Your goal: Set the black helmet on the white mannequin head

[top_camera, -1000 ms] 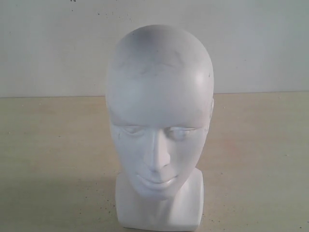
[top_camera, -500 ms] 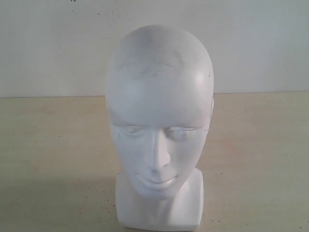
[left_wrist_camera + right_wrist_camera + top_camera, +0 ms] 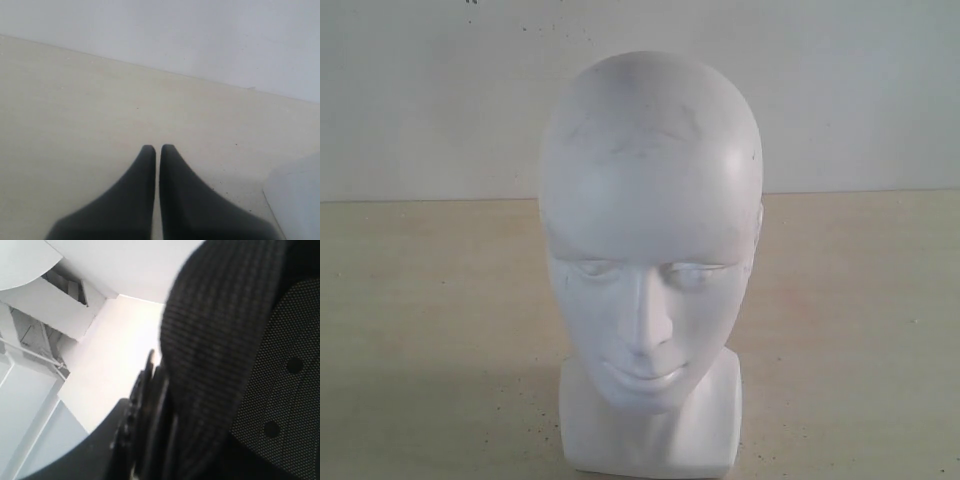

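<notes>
Lowering blind could knock the white mannequin head (image 3: 650, 250) over on the surface (image 3: 420, 330): the black helmet (image 3: 220, 340) crowds my right claw (image 3: 154, 371), grip untellable; my left claw (image 3: 158, 148) is pinched together, empty.

One mannequin head (image 3: 650, 260), one table (image 3: 420, 330) and one wall (image 3: 420, 90) behind, all in the exterior view. Left wrist view: one left gripper (image 3: 157, 148) with two black jaws, plus one white corner that looks like the same head, so one head total. Right wrist view: one black helmet (image 3: 302, 305), one woven strap (image 3: 215, 340), and one patch of mesh padding (image 3: 265, 395) with two round dots on it.
</notes>
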Available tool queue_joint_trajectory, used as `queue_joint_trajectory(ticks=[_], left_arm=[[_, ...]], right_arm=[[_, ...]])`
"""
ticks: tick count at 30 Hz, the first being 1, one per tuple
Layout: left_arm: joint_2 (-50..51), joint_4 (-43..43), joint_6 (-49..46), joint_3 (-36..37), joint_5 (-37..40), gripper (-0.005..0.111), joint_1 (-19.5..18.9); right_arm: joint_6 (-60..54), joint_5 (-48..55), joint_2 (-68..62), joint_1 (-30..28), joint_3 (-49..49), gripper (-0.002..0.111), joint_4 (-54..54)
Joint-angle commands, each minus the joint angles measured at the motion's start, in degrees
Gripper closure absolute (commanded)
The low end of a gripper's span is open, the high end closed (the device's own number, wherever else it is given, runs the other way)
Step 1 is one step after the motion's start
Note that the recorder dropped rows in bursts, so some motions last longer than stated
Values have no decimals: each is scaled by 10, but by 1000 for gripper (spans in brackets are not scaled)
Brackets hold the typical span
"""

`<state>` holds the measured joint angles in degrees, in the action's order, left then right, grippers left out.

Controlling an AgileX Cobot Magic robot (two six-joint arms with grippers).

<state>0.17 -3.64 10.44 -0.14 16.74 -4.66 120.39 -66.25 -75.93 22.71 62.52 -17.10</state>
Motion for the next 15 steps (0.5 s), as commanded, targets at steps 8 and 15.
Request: queue_joint_trajectory(ticks=[8, 15], left_arm=[[-2, -4, 0, 1, 0, 102, 4], [-2, -4, 0, 1, 0, 102, 4]], right_arm=[[-1, -37, 28, -2, -26, 108, 7], [-1, -37, 27, 26, -44, 108, -4]])
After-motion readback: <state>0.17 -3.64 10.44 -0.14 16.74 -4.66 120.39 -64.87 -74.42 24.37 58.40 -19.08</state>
